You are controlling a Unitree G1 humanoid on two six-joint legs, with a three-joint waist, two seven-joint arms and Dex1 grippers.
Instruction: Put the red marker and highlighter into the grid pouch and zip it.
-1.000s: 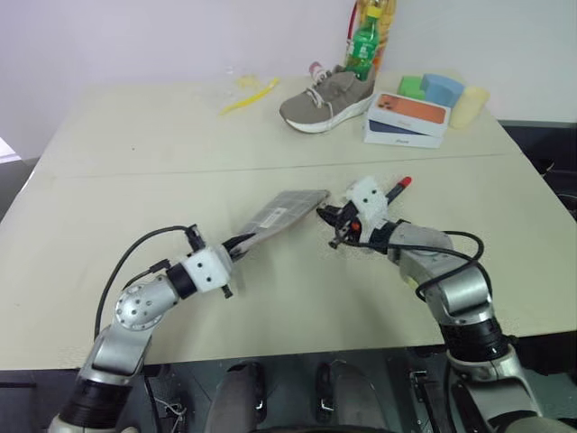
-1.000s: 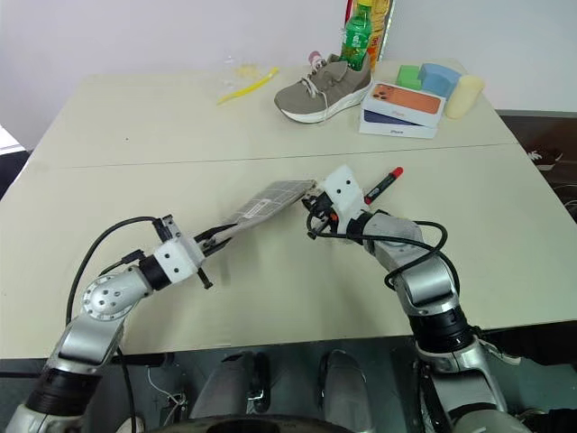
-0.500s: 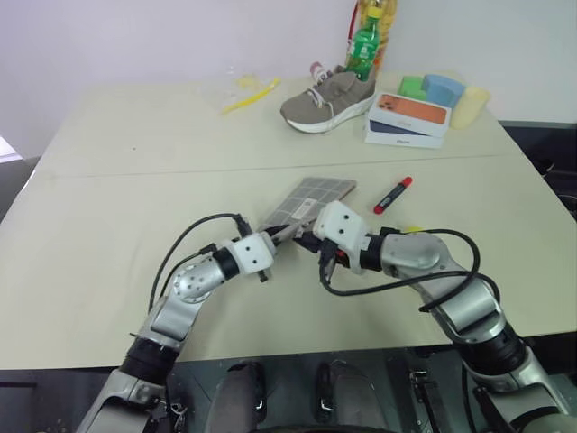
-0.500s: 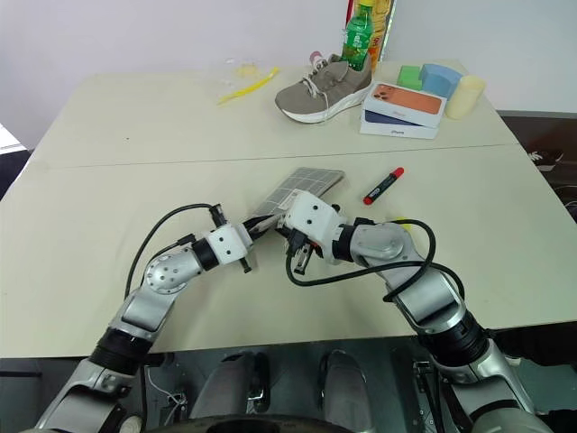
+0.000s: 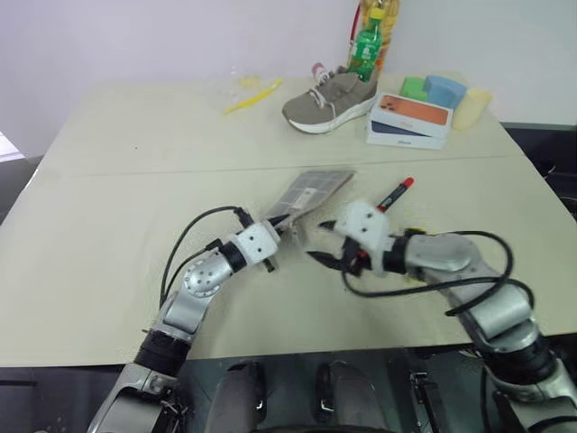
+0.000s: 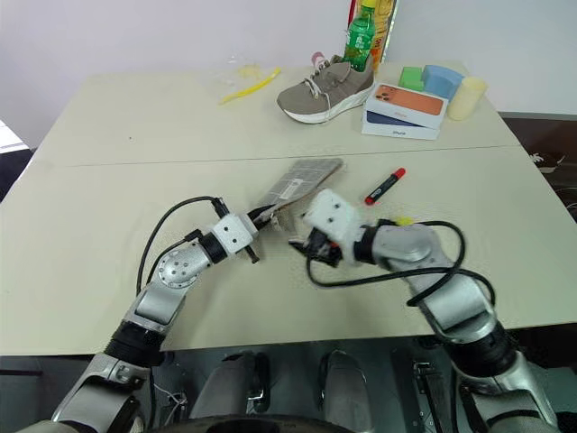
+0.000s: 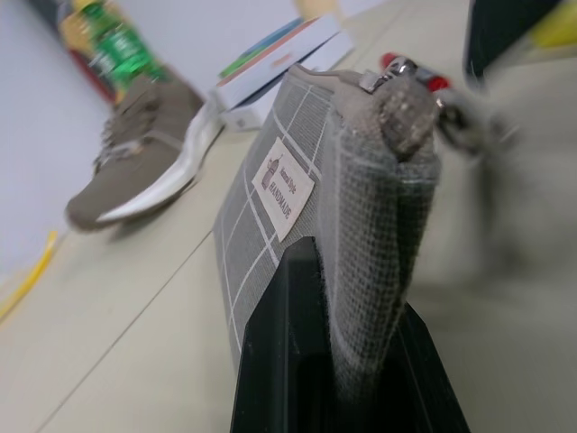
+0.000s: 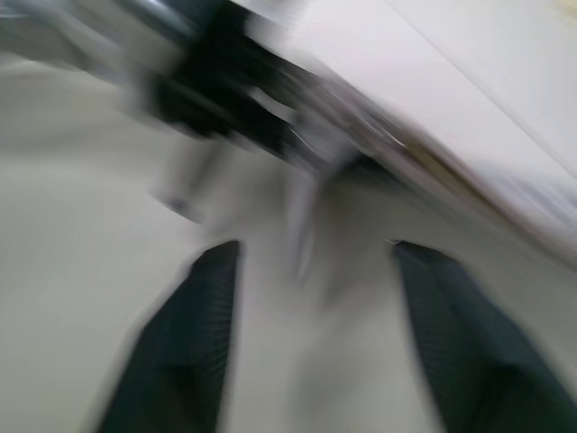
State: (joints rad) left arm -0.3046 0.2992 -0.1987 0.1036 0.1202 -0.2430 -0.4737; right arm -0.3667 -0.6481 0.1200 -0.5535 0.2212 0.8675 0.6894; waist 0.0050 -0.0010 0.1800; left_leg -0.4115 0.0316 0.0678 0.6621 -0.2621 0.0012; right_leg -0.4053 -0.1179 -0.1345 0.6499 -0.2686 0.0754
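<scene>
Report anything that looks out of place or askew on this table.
The grid pouch is askew: the left gripper is shut on one end, so it hangs tilted off the table rather than lying flat. The right gripper is open beside it, holding nothing. The red marker lies outside the pouch. A shoe sits beside phone boxes.

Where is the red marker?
The red marker lies on the table, right of the grid pouch and just beyond the right gripper.

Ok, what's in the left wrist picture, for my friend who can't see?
The left end effector is shut on the grey grid pouch, holding it up on edge. Behind sit a shoe, a green bottle and the red marker.
</scene>
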